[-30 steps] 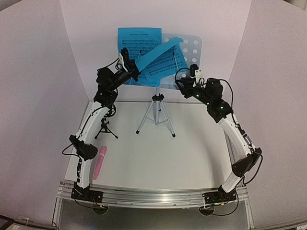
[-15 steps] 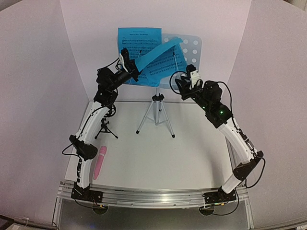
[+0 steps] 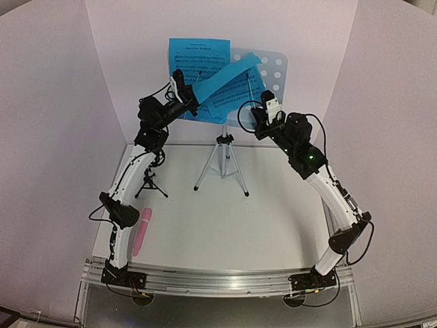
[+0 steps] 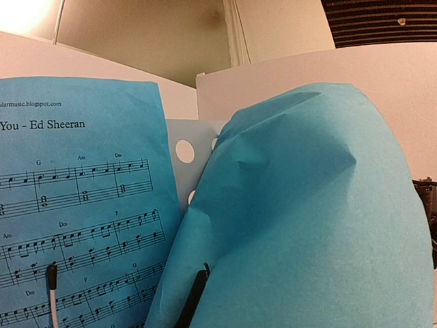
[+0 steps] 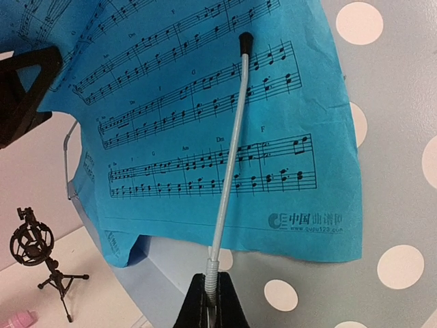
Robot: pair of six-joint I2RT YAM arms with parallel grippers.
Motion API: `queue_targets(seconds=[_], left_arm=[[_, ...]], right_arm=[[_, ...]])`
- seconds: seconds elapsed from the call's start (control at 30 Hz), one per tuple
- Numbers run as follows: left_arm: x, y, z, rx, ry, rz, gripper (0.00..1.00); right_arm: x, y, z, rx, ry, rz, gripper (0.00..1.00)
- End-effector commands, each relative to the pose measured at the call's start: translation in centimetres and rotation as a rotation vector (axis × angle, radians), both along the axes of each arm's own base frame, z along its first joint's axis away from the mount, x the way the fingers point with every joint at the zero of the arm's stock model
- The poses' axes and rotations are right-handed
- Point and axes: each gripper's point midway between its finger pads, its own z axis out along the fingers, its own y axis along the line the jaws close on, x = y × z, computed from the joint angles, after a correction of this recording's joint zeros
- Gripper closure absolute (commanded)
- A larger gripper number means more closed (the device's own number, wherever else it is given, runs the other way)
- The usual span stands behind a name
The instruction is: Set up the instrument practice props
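Note:
The pale-blue perforated music stand (image 3: 268,67) stands on its silver tripod (image 3: 223,160) at the back. One bright-blue sheet-music page (image 3: 194,55) lies flat on its left half. The second page (image 3: 229,76) curls forward off the stand. My left gripper (image 3: 192,104) is shut on that page's lower left edge; in the left wrist view one black finger shows in front of the curled page (image 4: 300,219). My right gripper (image 5: 213,304) is shut on the spring base of the stand's wire page-holder (image 5: 231,157), which crosses the second page (image 5: 171,130). The pink microphone (image 3: 142,231) and the black mic stand (image 3: 150,181) are on the left.
White walls enclose the table on three sides, close behind the music stand. The tripod legs spread over the middle rear of the table. The mic stand (image 5: 34,249) also shows in the right wrist view, low at left. A second wire holder (image 4: 52,287) lies over the flat page.
My right arm has hardly moved, its gripper still at the wire holder's base. The left arm and the curled page have hardly moved.

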Motion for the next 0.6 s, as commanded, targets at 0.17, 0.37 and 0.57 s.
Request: queue_targets(seconds=[0.17, 0.37, 0.57], left_arm=[[-0.7, -0.8, 0.6, -0.020, -0.119, 0.012, 1.00], [-1.1, -1.0, 0.8, -0.022, -0.137, 0.007, 1.00], [-1.6, -0.9, 1.4, -0.040, -0.139, 0.005, 1.00]], right_arm=[[-2.7, 0.7, 1.8, 0.053, -0.140, 0.104, 1.00], [-3.2, 1.2, 2.2, 0.066, -0.171, 0.145, 1.00], [-3.9, 2.2, 1.9, 0.057, -0.176, 0.218, 1.00]])
